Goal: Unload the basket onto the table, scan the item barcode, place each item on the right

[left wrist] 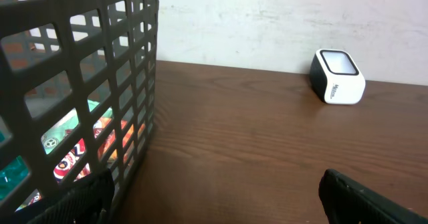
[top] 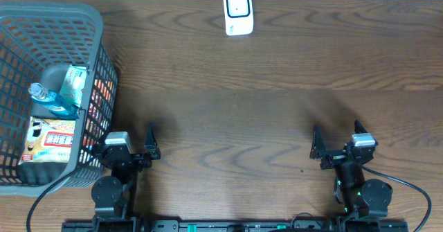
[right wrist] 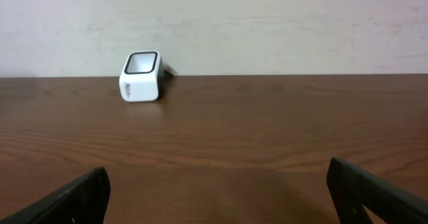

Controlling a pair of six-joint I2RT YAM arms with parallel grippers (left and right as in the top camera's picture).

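Left hand (top: 127,143) and right hand (top: 339,143) both spread wide, empty. Packets (top: 50,139) lie deep in mesh basket (top: 97,45); scanner (top: 237,12) sits across the tabletop (top: 235,107). Risk: left hand snags mesh wall or grabs two packets.

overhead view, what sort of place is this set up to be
Likely a mock shop checkout: a grey shopping basket holding packaged goods and a small white barcode scanner on a wooden table.
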